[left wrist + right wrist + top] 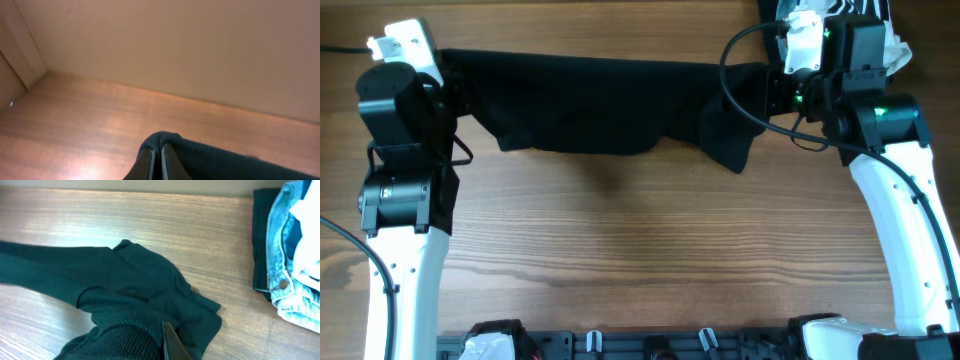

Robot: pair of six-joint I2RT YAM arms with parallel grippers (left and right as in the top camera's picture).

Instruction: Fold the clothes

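The fingers (147, 165) of the left gripper (155, 162) were pressed shut on one edge of the dark garment (590, 100), and the right gripper (167, 339) was clamped on the other. The dark garment was stretched between them across the far side of the table (640, 250); jeans (285, 255) were piled beyond.

Garment (590, 105) across table (640, 240) rear; jeans (287, 255) R

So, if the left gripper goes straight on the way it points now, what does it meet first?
Past the dark garment it pinches, the left gripper would probably meet the beige wall; depth is unclear.
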